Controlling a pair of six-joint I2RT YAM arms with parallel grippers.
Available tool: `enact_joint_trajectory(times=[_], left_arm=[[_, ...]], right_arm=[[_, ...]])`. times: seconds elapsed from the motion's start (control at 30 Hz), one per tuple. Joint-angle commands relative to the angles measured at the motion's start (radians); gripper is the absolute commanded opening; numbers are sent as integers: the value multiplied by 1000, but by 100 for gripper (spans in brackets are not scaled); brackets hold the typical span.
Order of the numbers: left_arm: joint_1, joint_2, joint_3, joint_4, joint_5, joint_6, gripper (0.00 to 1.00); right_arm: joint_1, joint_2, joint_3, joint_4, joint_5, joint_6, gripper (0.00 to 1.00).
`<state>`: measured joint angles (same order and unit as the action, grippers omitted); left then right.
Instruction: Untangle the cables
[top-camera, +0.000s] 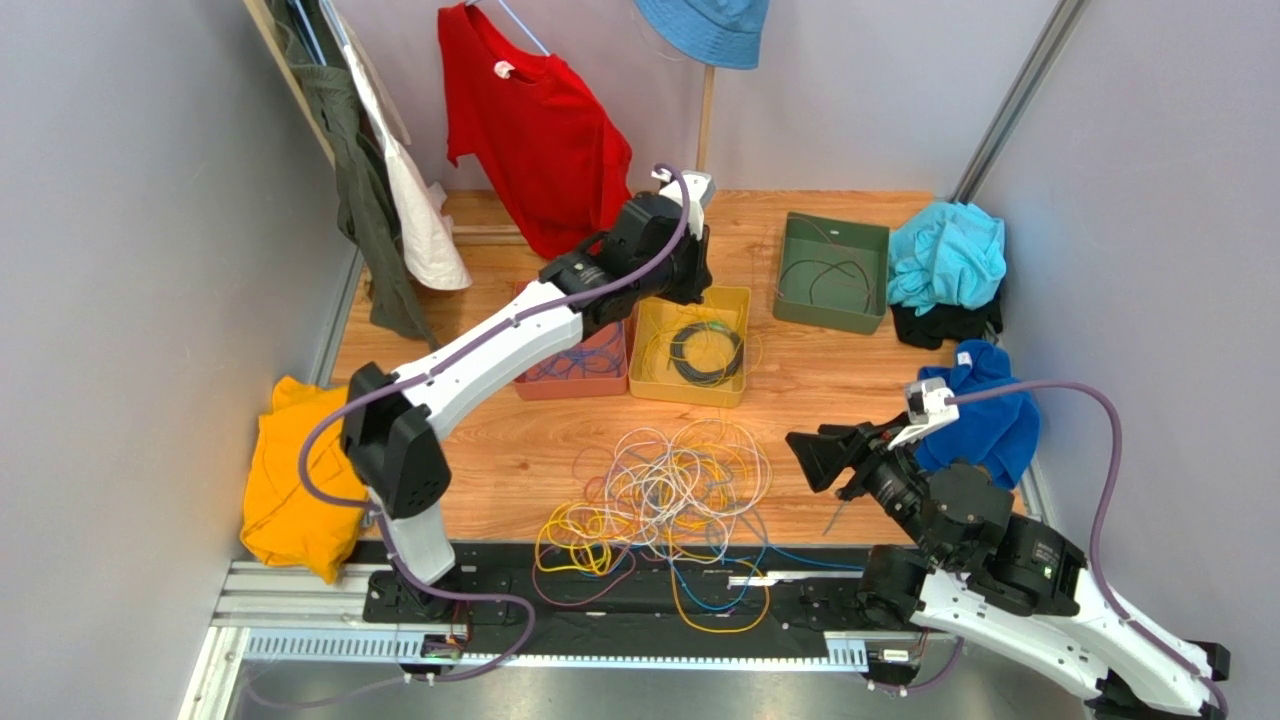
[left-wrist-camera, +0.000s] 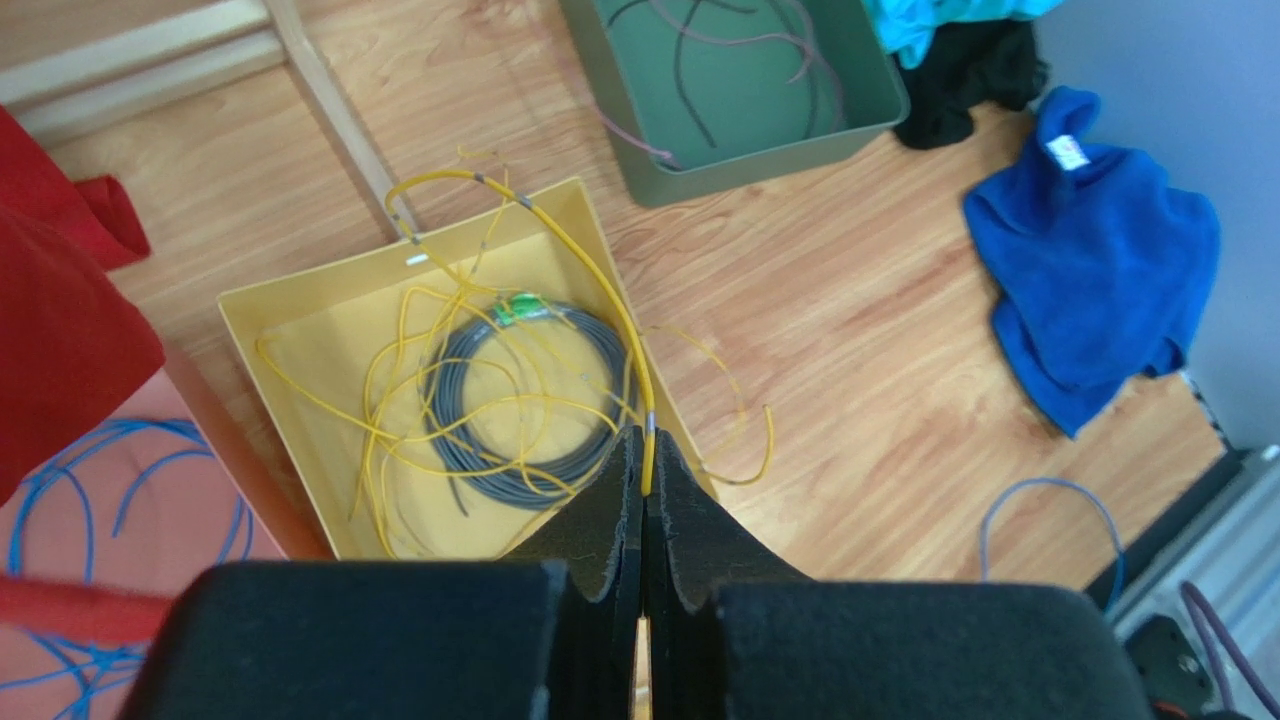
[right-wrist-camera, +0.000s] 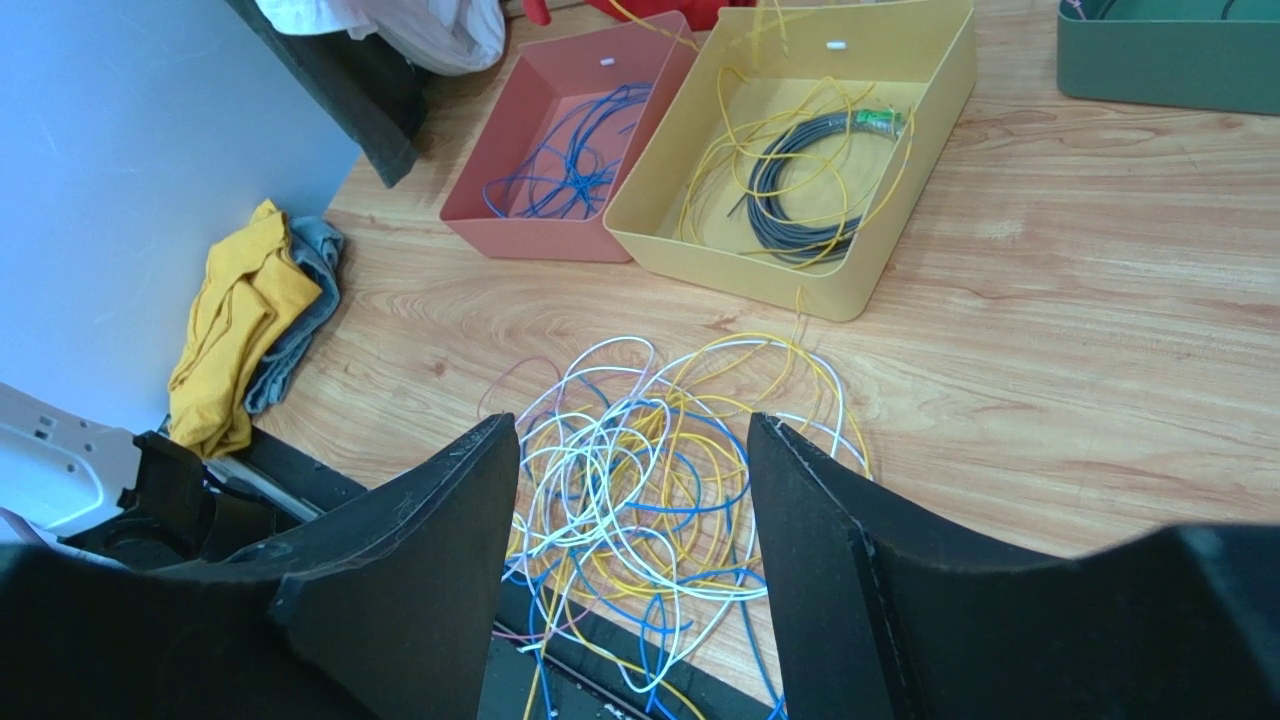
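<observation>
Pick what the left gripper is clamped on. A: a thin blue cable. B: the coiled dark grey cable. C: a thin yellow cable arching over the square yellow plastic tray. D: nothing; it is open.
C: the left wrist view shows the left gripper shut on a thin yellow cable that arches over the square yellow plastic tray.

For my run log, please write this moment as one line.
left fingers: shut on yellow cable, at yellow bin | right fingers: open, facing cable tangle
</observation>
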<state>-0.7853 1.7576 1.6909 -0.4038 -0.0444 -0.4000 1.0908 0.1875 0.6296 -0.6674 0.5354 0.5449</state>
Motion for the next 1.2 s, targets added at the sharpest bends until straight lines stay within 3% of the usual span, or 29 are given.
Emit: enact_joint_trajectory(times=[0.0,0.17,0.3,0.67,0.93,1.17], left_arm=[[41,112,71,45,38,-17,0],[72,253,148,-21,1,7,0],[104,261,87,0,21,-32,0],[81,34,-258,143,66,-94,0],[24,-67,-163,74,9,-42,0],[11,-57,-125,34,-17,-33,0]], right_arm=[[4,-20,4,21,37,-14,61],[4,6,1,29,35,-23,61],[3,15,-8,34,35,-19,61],[4,24,-48,74,32,-14,61],[4,20,-45,69,29,-8,61],[4,12,-44,66,29,-7,61]])
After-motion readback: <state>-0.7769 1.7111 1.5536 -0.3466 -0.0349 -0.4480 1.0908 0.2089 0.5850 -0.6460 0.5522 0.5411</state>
